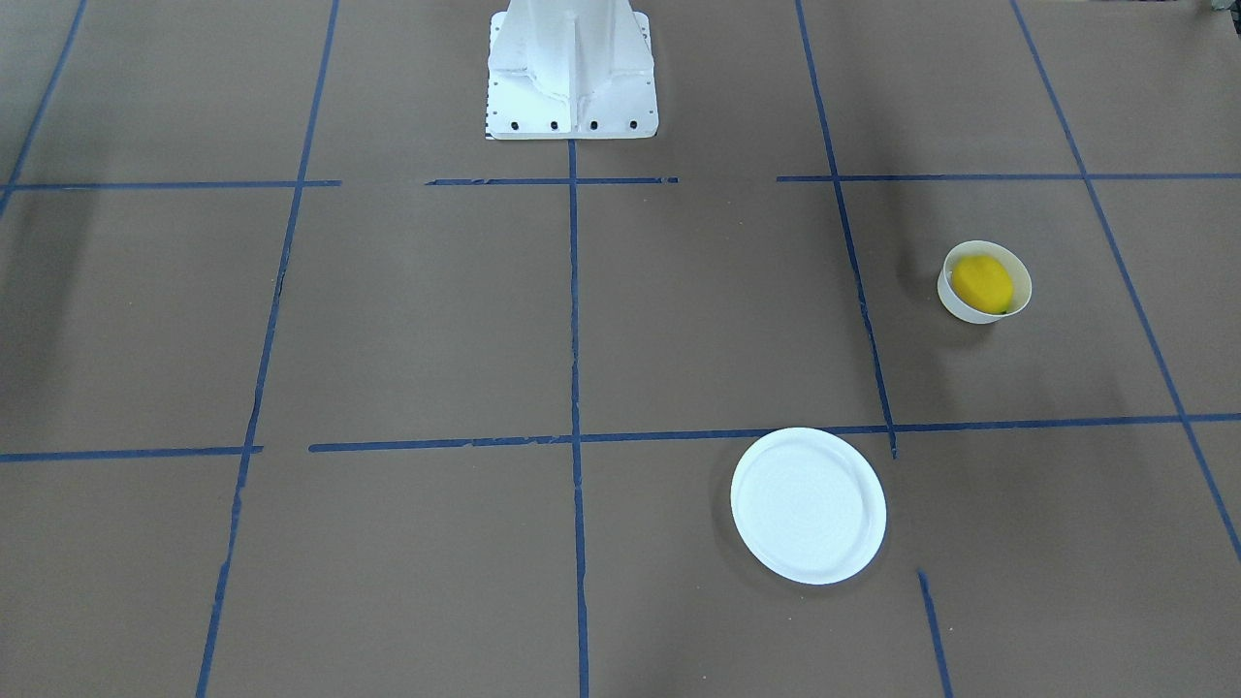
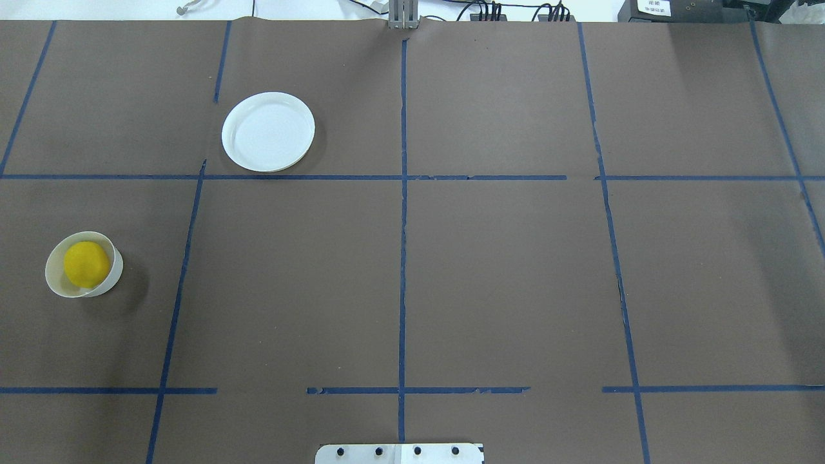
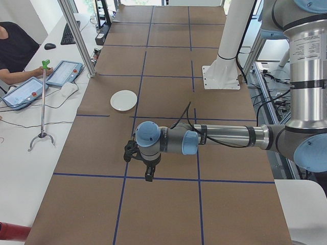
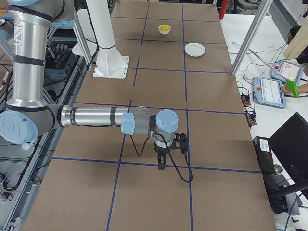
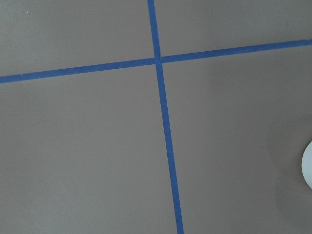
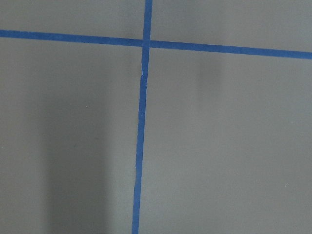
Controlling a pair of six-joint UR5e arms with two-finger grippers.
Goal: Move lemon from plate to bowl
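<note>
Brown worktop [image 2: 503, 277] with a blue tape grid [image 2: 402, 258], white robot base [image 1: 570, 68] at the near edge, no arm in the overhead or front views. lemon [image 2: 86, 264] sits inside the bowl [image 2: 116, 276] on the robot's left side, filling most of it, nothing touching it. plate [image 2: 268, 132] is bare, further out across the worktop, well apart from the bowl. Left pincer [image 3: 147, 174] shows only in the left side view, pointing down over a tape crossing with nothing visibly in it; cannot tell if the fingers are spread or pressed together. Right pincer [image 4: 161, 162] shows only in the right side view, also pointing down above bare worktop on the far side from both dishes; its finger state cannot be told either. Both wrist views show only paper and tape, no fingers; the left one catches a white sliver at its right edge, which dish is unclear. Judgement: transfer looks done, lemon placed, plate emptied, step in hand is retreat or idle after release. Next move likely calls for nothing on the lemon, just parking both arms clear without knocking the thin, light bowl.
</note>
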